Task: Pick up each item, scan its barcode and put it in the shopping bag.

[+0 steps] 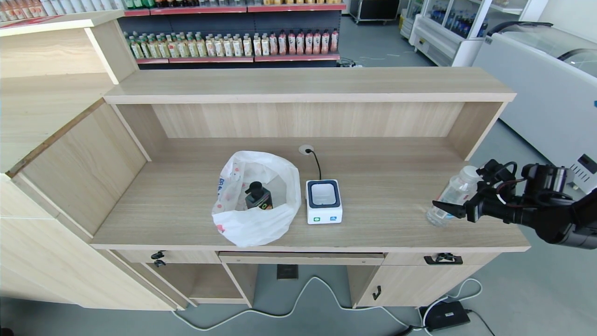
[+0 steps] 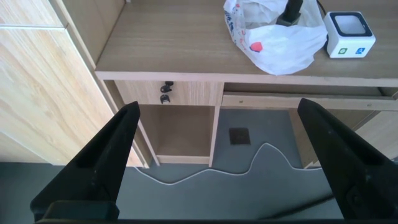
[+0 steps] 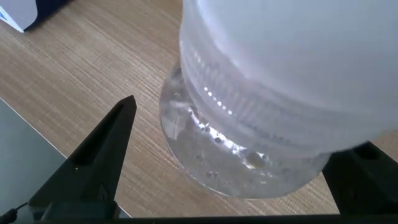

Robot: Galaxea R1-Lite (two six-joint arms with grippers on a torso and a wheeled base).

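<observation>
Right gripper (image 1: 457, 189), fingers (image 3: 99, 168): spread wide, one to each side of clear water bottle (image 1: 451, 198), low on its body, not visibly pressing it. Bottle: white cap, upright or nearly so, standing at right end of counter (image 1: 387, 196), close to front edge. Step in hand, as judged: grasp, ahead of scan. Recommended handling: centre body between fingers before closing; close gently, thin plastic likely to dent or slip; lift straight up, clear of front edge. Position of barcode: cannot tell. Scanner (image 1: 323, 201): white box, window facing up, mid-counter, just beside shopping bag (image 1: 252, 228) on its right. Present barcode downward over window, turning wrist as needed. Bag: white plastic, mouth open, dark bottle (image 1: 258, 196) already inside; lower water bottle in beside it rather than dropping. Left gripper (image 2: 219, 112): fingers wide, holding nothing, out in front of counter's front-left corner, well apart from bag.
</observation>
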